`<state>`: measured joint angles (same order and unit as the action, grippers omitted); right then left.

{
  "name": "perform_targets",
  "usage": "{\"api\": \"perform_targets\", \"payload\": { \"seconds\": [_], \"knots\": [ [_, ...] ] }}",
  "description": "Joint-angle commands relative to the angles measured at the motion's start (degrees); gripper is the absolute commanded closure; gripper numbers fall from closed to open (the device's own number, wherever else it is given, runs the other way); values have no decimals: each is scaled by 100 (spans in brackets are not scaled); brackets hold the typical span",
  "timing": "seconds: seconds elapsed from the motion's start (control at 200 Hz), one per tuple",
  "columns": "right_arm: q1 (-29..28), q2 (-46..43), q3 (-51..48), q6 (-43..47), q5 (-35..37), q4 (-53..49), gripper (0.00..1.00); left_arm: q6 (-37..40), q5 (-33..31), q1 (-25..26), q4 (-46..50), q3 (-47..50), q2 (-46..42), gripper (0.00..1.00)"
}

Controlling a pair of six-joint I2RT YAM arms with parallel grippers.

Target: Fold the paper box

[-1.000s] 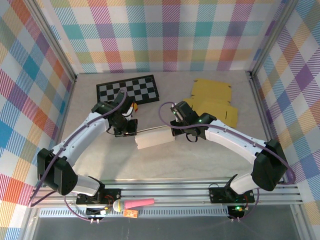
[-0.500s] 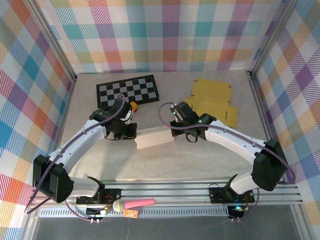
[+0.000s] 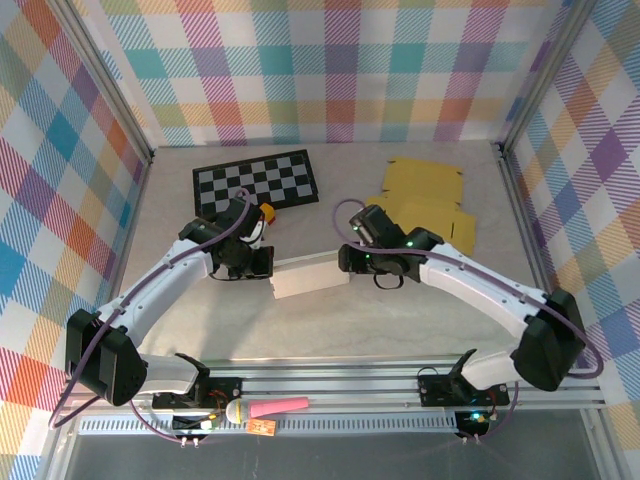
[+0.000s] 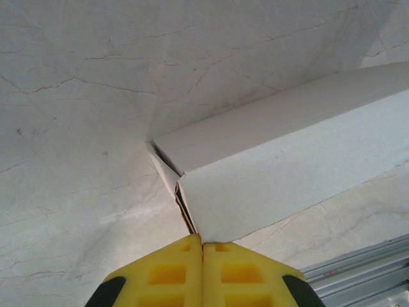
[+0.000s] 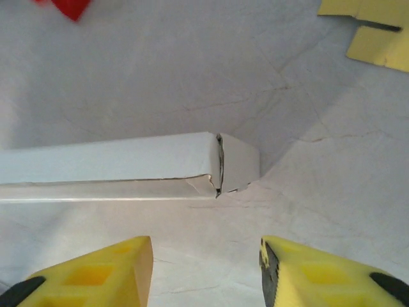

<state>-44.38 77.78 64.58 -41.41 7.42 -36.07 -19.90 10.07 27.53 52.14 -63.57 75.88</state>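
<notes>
At the paper box [image 3: 310,277], ends half-hidden, left hand [image 4: 202,244] is together, right hand [image 5: 206,243] apart.

Light's bright + even from above, shadows on the tabletop [image 3: 330,330] are soft n faint, whites keep their detail. Top cam is sharp all over; wrist cams softer, esp the yellow fingers [image 4: 172,275] right up at the lens, a bit blurry. The white box [image 5: 108,160] throws just a pale grey shadow beside it.
</notes>
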Motion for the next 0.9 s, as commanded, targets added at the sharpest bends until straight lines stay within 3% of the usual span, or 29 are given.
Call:
{"api": "perform_targets", "payload": {
  "seconds": [0.0, 0.14, 0.345, 0.625, 0.895],
  "knots": [
    [328, -416, -76, -1940, -416, 278, 46, 58, 118, -12, 147, 65, 59, 100],
    [634, -385, -237, -3366, -835, 880, 42, 66, 110, -13, 164, 55, 60, 100],
    [729, -54, -301, -4915, -1330, 931, 43, 67, 85, -11, 174, 25, 73, 100],
    [729, 87, -569, -5193, -1532, 1104, 48, 56, 101, -12, 164, 18, 103, 100],
    [729, 211, -781, -5202, -1712, 1292, 64, 51, 125, -11, 156, 2, 140, 100]
  ]
}}
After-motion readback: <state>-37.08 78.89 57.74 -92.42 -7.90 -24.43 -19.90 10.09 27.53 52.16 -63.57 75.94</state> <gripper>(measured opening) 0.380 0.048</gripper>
